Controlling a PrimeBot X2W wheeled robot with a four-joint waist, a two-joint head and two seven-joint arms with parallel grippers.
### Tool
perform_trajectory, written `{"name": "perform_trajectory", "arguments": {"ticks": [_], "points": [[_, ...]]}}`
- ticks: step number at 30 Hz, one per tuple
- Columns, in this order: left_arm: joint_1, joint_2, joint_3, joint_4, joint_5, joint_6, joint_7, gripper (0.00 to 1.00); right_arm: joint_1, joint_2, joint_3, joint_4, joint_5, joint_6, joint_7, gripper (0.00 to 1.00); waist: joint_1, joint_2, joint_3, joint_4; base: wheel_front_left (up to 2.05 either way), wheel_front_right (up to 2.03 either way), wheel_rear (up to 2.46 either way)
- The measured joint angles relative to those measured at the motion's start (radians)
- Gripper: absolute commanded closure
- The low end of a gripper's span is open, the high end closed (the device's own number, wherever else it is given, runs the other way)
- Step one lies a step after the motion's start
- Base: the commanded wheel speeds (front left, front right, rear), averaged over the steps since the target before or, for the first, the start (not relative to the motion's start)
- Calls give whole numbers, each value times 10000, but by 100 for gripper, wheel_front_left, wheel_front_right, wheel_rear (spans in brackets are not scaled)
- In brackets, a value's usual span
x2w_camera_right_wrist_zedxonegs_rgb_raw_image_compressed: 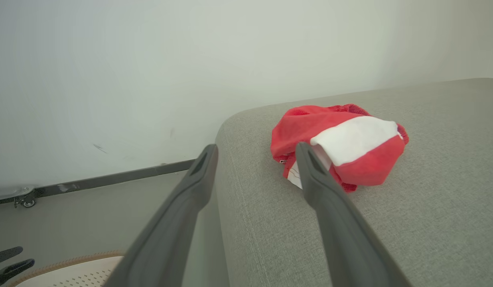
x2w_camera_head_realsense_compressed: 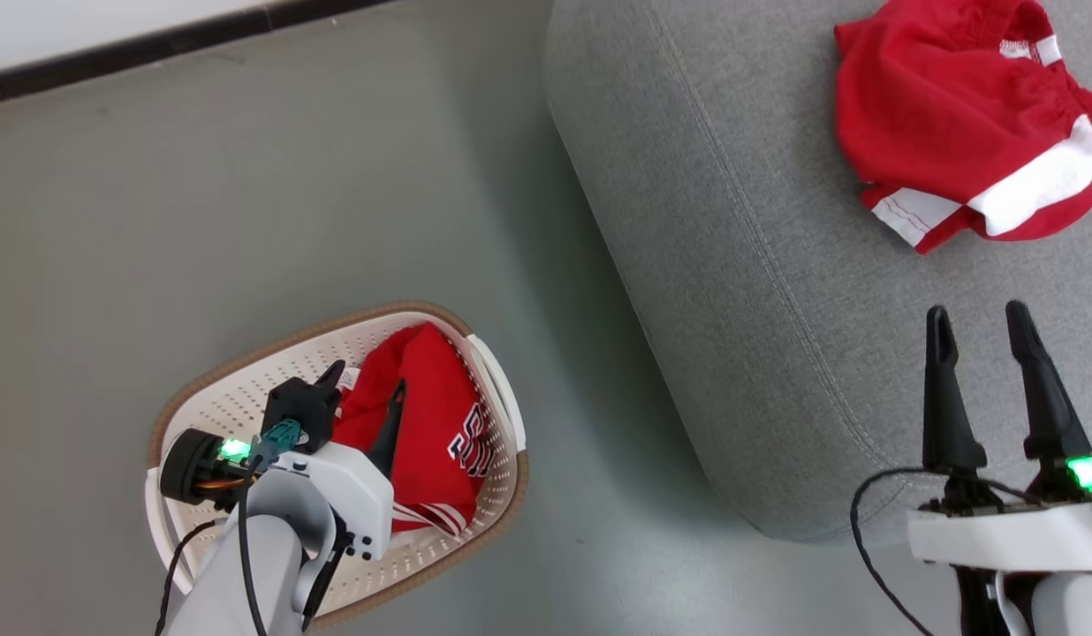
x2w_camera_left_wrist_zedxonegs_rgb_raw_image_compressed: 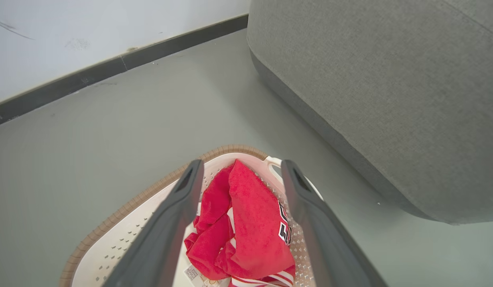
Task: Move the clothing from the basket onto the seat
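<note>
Basket [x2w_camera_head_realsense_compressed: 237, 402] of cream-white perforated plastic, oval, with a brown braided-look rim and white loop handles, stands on the smooth grey floor [x2w_camera_head_realsense_compressed: 290, 194] beside the seat [x2w_camera_head_realsense_compressed: 731, 221]. It holds one crumpled red jersey [x2w_camera_head_realsense_compressed: 431, 415] of soft fabric, marked with navy-and-white characters and hemmed in red-and-white stripes. A small printed label [x2w_camera_left_wrist_zedxonegs_rgb_raw_image_compressed: 191, 272] lies against the basket's bottom by the jersey's edge.

A second red garment [x2w_camera_head_realsense_compressed: 944, 115], bunched into a mound with broad white bands and a gathered edge, rests on top of the seat, a large rounded block of grey woven upholstery with stitched seams.

The left pincer [x2w_camera_head_realsense_compressed: 366, 378] hangs over the basket with its two long dark fingers spread wide on either side of the jersey's raised fold, gripping nothing; whether they touch the cloth cannot be told. The right pincer [x2w_camera_head_realsense_compressed: 975, 309] hovers above the seat near its rounded corner, equally wide open and empty, well short of the second garment. A white wall [x2w_camera_head_realsense_compressed: 69, 26] with a dark skirting strip [x2w_camera_head_realsense_compressed: 157, 49] borders the floor.
</note>
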Motion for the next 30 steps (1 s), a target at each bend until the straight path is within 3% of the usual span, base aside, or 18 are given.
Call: {"name": "perform_trajectory", "arguments": {"ticks": [30], "points": [[-922,431,0,2027,165,-82,587,0,-1759,8,880,376,644,0,-430,0,0,0,2005,-956,0,0,0]]}}
